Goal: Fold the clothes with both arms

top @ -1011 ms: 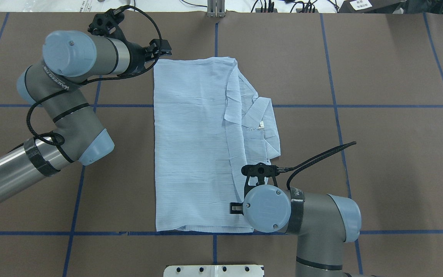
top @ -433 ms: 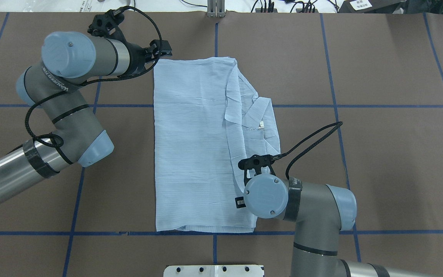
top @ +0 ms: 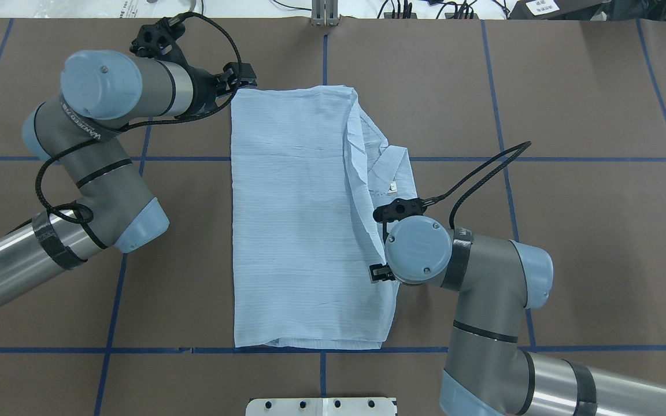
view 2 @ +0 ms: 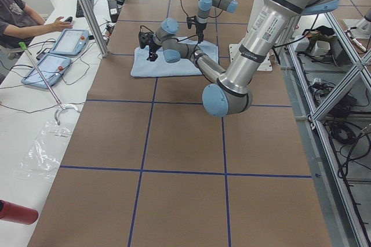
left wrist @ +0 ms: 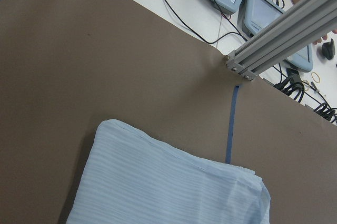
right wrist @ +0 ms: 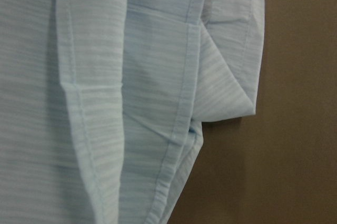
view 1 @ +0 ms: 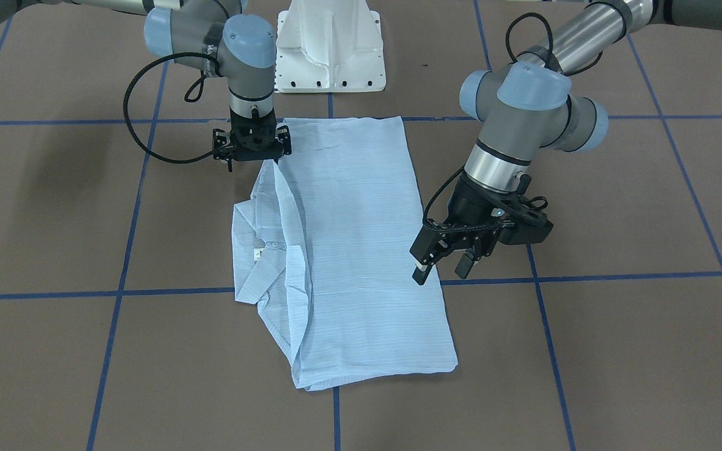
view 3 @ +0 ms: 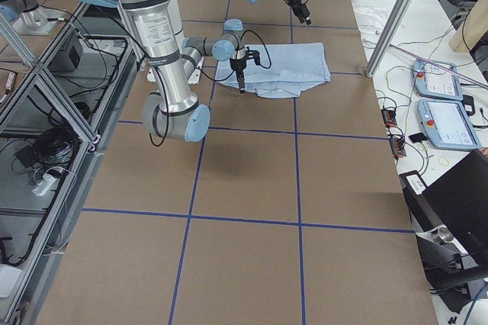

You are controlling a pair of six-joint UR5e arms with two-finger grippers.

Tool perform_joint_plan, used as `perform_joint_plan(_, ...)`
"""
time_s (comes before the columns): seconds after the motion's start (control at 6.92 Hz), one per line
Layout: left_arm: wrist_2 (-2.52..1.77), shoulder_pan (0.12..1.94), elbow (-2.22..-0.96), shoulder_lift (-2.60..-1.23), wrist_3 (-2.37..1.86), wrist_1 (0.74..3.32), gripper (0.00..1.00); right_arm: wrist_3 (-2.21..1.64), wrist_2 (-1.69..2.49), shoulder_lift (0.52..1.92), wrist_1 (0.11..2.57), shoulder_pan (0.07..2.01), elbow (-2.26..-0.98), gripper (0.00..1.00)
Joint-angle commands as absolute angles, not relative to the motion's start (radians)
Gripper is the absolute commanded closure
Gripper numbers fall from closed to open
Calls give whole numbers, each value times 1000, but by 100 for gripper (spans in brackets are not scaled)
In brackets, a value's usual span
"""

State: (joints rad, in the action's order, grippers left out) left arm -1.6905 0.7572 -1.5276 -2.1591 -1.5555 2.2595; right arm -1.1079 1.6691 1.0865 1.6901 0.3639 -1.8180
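Where the right gripper points straight down, you will find its jaws open just above a raised fold of the shirt, at the open front edge on the robot's right, near the end closest to the robot. The cloth peaks up to the fingers there. The right wrist view shows only striped fabric, hems and a strip of table, with no fingers in frame.

Item two, left gripper: jaws spread wide, nothing between them. You see it tilted and held above the table. In the overhead view it sits just beside the shirt's far corner on the robot's left, and the left wrist view looks down on that far end.

Item three, the shirt: folded to a long pale-blue rectangle, flat on the brown table between the two arms. Its near end lies along a blue tape line. The collar and white neck label lie exposed on the robot's right side.

Item four, the arms: the left arm bends in from the overhead view's left, and the right arm from the lower right.

Item five, surroundings: white pedestal base at the robot's edge, and teach pendants on the side bench.
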Motion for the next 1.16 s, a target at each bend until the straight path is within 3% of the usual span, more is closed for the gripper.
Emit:
perform_joint_plan(0.0, -1690, 758, -1532, -2157, -1555, 2260, 1, -1130, 1681, 1130, 1692, 383, -1867, 0)
perform_joint_plan(1.01, -1718, 756, -1634, -2086, -1555, 2250, 0, -2390, 1548, 1108, 1491, 197, -1904, 1)
